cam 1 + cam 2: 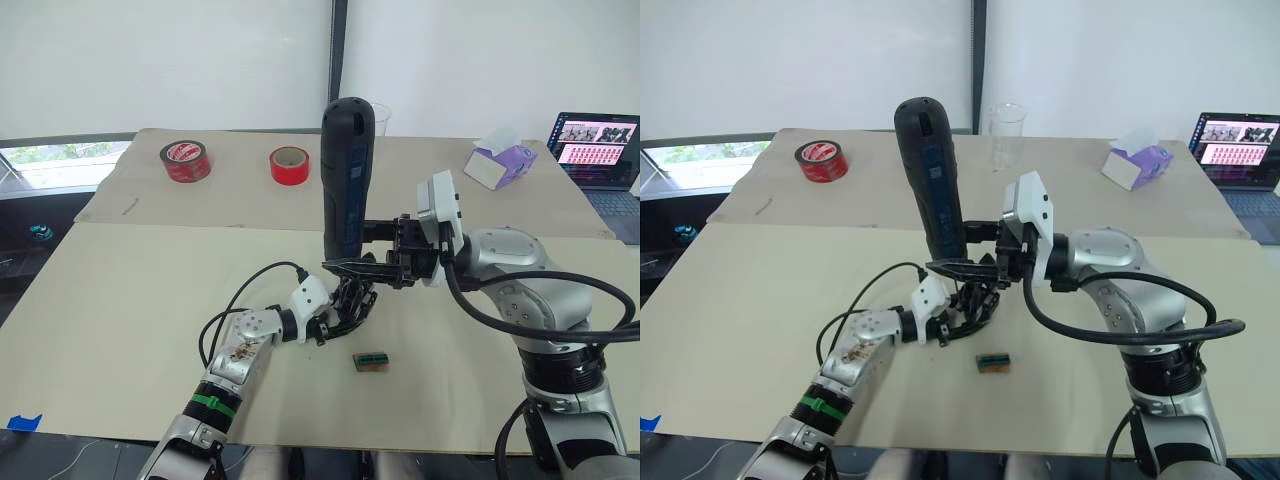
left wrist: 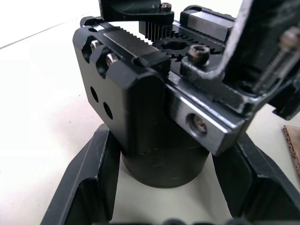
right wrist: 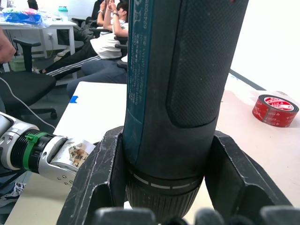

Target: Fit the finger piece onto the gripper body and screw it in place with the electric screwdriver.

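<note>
Cardboard table (image 1: 120, 300) nearest me carries a small green-brown block (image 1: 372, 360), and just beyond it my left gripper (image 1: 345, 305) clamps the gripper body (image 2: 154, 117) by its round base, near the middle. Directly above, my right gripper (image 1: 375, 262) is closed around the electric screwdriver (image 1: 347, 175), upright with its bit pointing down at the body, so I judge I'm at the screwing stage; whether the finger piece is seated, I cannot tell. Far back stands a clear cup (image 1: 1007, 135), apparently empty.
</note>
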Available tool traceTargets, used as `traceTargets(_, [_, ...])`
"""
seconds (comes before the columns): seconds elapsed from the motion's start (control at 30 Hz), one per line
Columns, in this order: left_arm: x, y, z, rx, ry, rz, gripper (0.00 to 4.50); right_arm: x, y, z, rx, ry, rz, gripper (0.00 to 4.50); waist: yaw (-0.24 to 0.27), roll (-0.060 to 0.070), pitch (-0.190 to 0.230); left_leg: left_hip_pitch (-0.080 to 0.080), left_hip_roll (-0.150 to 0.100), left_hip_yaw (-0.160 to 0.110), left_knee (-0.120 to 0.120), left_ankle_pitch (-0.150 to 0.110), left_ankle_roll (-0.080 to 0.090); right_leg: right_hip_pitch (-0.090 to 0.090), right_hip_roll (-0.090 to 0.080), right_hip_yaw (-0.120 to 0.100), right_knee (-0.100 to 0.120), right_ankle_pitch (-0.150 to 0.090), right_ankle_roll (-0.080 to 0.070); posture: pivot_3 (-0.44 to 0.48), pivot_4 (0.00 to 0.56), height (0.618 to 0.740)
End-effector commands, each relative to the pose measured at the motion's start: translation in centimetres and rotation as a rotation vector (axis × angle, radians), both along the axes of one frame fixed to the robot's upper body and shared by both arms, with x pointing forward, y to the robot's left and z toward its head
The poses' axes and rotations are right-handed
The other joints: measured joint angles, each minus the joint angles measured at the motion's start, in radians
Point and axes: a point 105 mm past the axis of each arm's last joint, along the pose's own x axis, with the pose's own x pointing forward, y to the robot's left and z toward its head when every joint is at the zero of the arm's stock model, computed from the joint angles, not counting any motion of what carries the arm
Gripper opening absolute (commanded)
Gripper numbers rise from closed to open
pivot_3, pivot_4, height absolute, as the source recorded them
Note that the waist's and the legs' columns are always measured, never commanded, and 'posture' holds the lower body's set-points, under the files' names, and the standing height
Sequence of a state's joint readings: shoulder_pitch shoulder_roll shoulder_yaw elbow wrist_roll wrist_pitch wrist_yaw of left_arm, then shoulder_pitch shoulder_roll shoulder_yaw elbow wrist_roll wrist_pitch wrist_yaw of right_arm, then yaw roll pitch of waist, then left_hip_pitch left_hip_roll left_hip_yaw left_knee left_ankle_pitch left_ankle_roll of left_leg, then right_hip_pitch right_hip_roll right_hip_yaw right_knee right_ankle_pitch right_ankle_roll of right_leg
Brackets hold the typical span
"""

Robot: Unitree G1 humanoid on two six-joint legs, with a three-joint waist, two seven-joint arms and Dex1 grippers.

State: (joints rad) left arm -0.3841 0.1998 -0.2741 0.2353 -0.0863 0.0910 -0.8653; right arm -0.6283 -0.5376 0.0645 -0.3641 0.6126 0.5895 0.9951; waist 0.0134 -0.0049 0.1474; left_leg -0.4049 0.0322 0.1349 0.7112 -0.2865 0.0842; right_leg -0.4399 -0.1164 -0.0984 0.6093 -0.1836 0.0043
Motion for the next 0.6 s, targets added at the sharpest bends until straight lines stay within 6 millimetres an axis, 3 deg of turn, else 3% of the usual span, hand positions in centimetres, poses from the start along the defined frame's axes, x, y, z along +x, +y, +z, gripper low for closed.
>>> traceTargets(0.03, [-1.1, 0.1, -2.8, 0.037, 0.115, -0.008, 2.35, -0.4, -0.2, 0.9, 0.042, -0.051, 0.003, 1.93, 0.0, 0.0, 0.0, 0.0, 0.0, 0.0, 0.0, 0.0, 0.0, 0.0, 0.0, 0.0, 0.0, 0.0, 0.0, 0.0, 0.15, 0.74])
traceTargets(0.3, [-1.1, 0.1, -2.8, 0.037, 0.117, -0.007, 2.35, 0.5, -0.8, 0.3, 0.098, -0.014, -0.051, 1.93, 0.0, 0.0, 0.0, 0.0, 0.0, 0.0, 0.0, 0.0, 0.0, 0.0, 0.0, 0.0, 0.0, 0.0, 0.0, 0.0, 0.15, 0.74])
traceTargets(0.6, [-1.1, 0.2, -2.8, 0.039, 0.118, -0.009, 2.35, 0.7, -1.4, -1.9, 0.075, 0.032, -0.075, 1.93, 0.0, 0.001, -0.001, 0.0, 0.0, 0.0, 0.0, 0.0, 0.0, 0.001, 0.0, 0.0, 0.0, 0.0, 0.0, 0.0, 0.15, 0.74])
